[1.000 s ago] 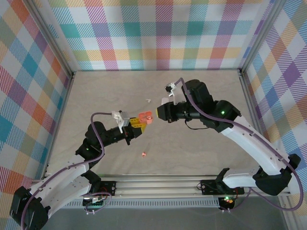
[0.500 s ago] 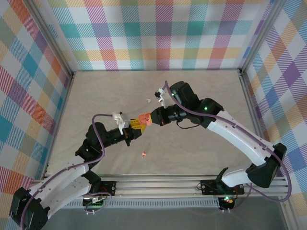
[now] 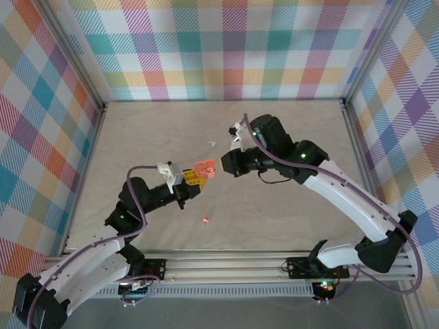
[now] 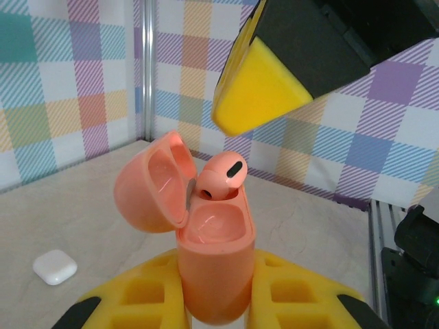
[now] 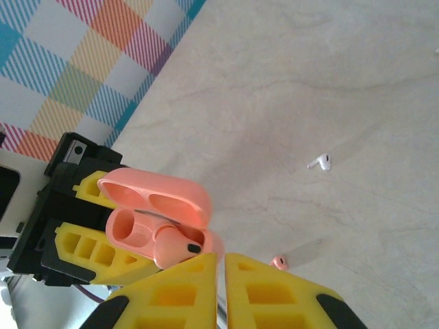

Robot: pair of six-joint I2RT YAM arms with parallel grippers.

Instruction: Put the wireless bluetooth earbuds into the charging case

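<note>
Seating one earbud: one coral case

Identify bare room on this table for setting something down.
Bare: the beige table's far-left corner and its strip along the plaid back wall. Crowded: centre, where left hand and right hand meet at the open coral-pink plastic case.

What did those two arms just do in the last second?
The right hand pushed in to the open coral-pink charging case, then drew back a little; a coral-pink earbud pokes out of it. The left hand kept gripping the case, barely shifting. The loose pink bud and white bud did not move.
</note>
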